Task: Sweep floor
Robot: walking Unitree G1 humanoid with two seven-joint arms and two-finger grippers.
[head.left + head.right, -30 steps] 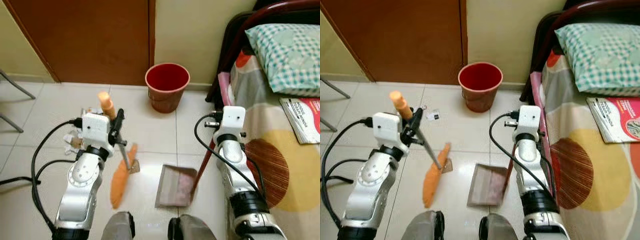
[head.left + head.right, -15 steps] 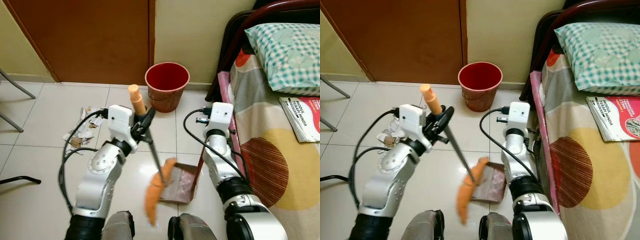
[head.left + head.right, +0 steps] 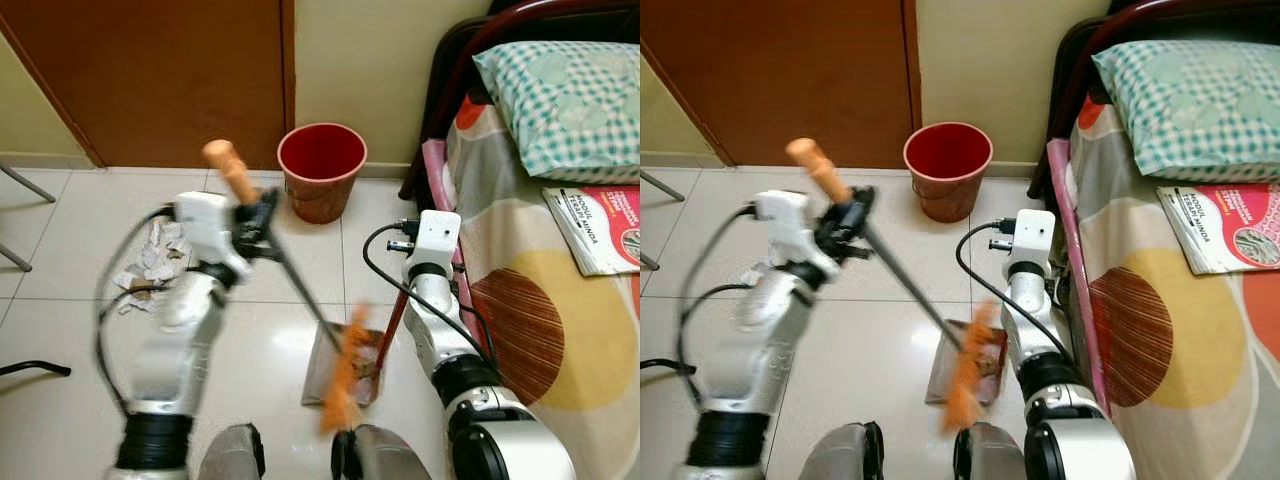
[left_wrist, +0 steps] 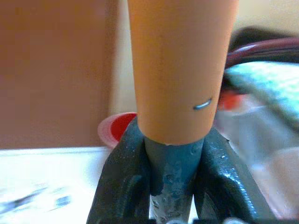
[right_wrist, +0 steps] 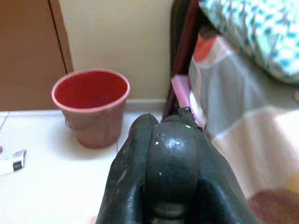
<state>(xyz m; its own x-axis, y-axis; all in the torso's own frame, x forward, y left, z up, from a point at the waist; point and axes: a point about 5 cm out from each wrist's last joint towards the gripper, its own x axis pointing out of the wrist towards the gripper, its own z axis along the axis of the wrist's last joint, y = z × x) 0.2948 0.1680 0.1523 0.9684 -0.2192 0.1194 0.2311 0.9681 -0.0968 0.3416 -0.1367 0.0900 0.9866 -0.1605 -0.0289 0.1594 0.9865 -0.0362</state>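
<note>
Left gripper (image 4: 173,163) clamped on my broom (image 3: 290,275) just below its orange grip, bristles over the dustpan (image 3: 318,368) on the floor (image 3: 80,230); right gripper (image 5: 170,158) closed around the dustpan's handle beside the bed (image 3: 560,300).

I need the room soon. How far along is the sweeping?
Partway. The left pincer holds the broom, its orange bristles at the dustpan, which the right pincer holds by its handle. Crumpled paper scraps lie unswept on the tiles beside the left arm, and nothing has gone into the red bucket as far as I can see.
</note>
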